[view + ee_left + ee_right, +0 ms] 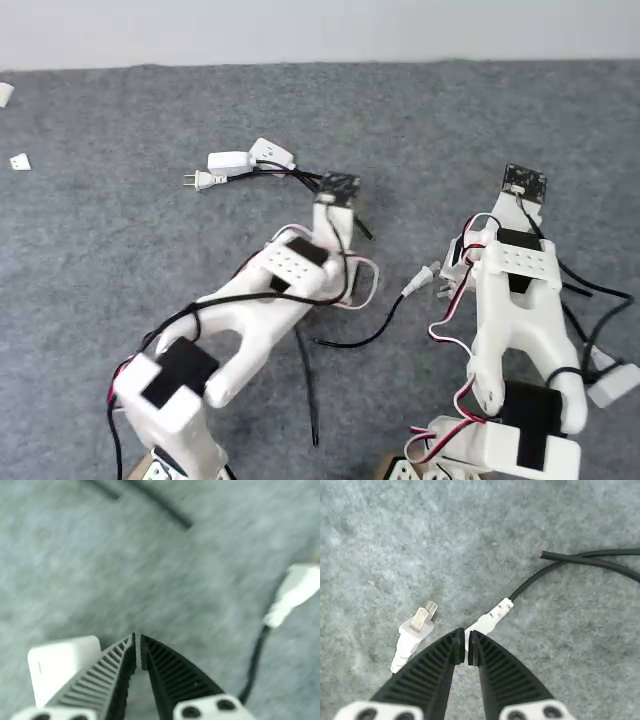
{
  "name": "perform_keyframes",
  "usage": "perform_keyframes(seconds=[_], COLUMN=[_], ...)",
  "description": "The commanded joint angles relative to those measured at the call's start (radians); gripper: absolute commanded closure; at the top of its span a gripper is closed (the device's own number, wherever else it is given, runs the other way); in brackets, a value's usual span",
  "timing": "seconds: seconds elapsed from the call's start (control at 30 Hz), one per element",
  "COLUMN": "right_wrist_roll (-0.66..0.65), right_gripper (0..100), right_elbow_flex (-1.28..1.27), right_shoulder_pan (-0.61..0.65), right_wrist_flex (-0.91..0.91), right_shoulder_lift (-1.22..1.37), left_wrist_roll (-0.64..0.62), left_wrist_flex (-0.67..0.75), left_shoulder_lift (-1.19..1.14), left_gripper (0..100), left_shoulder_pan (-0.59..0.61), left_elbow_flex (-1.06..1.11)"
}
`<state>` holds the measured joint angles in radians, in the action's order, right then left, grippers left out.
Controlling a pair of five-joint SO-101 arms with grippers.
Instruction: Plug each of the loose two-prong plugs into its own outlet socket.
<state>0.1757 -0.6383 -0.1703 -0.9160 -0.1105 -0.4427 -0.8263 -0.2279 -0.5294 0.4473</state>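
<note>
Pointing down at the grey table, the right gripper has its black ribbed jaws drawn together, with only a slit between them and nothing held. Just past the tips, touching or nearly touching them, lies a white two-prong plug on a black cable. Its long axis slants away from the jaws to the right with the cable end farthest, so its prong end is hidden under the tips. A second white plug, prongs bare, lies just beside it and angles away from it. From above, the corded plug rests between the two arms, toward the near side of the table and close against the right arm, so that arm is plainly the nearer one. The left gripper, also closed on nothing, sits just beside a white block, probably an outlet. A grasp would likely need the right jaws opened first, then set across the plug's body.
</note>
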Motion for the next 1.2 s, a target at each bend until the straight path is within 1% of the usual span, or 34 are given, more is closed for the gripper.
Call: perform_keyframes(seconds=[0.0,0.1,0.2,0.37,0.57,0.63,0.7,0.8,0.87,0.97,1.07,1.17], right_wrist_roll=[0.003,0.003,0.003,0.003,0.003,0.003,0.003,0.003,0.003,0.003,0.003,0.003], right_gripper=[99.0,99.0,99.0,99.0,99.0,99.0,99.0,99.0,99.0,99.0,99.0,99.0], right_elbow_flex=[0.008,0.006,0.006,0.005,0.003,0.003,-0.005,-0.009,-0.012,-0.023,-0.025,-0.025], right_shoulder_pan=[0.012,0.012,0.012,0.012,0.022,0.024,0.025,0.028,0.031,0.042,0.042,0.042], right_wrist_flex=[0.013,0.013,0.013,0.013,0.013,0.013,0.015,0.015,0.025,0.041,0.041,0.041], right_shoulder_lift=[-0.041,-0.041,-0.041,-0.041,-0.039,-0.039,-0.039,-0.039,-0.039,-0.039,-0.041,-0.041], left_wrist_roll=[-0.002,0.011,0.078,0.095,0.097,0.092,0.091,0.091,0.094,0.097,0.097,0.097], left_wrist_flex=[-0.003,0.041,0.078,0.072,-0.040,-0.057,-0.031,0.002,0.028,0.071,0.137,0.143], left_shoulder_lift=[0.158,0.250,0.344,0.522,0.819,0.914,0.967,0.922,0.845,0.727,0.635,0.594], left_gripper=[99,99,99,99,99,98,98,98,98,98,98,98], left_shoulder_pan=[0.038,0.031,0.002,-0.018,-0.014,0.034,0.135,0.313,0.381,0.371,0.308,0.226], left_elbow_flex=[0.127,0.214,0.269,0.348,0.420,0.447,0.492,0.522,0.526,0.521,0.518,0.516])
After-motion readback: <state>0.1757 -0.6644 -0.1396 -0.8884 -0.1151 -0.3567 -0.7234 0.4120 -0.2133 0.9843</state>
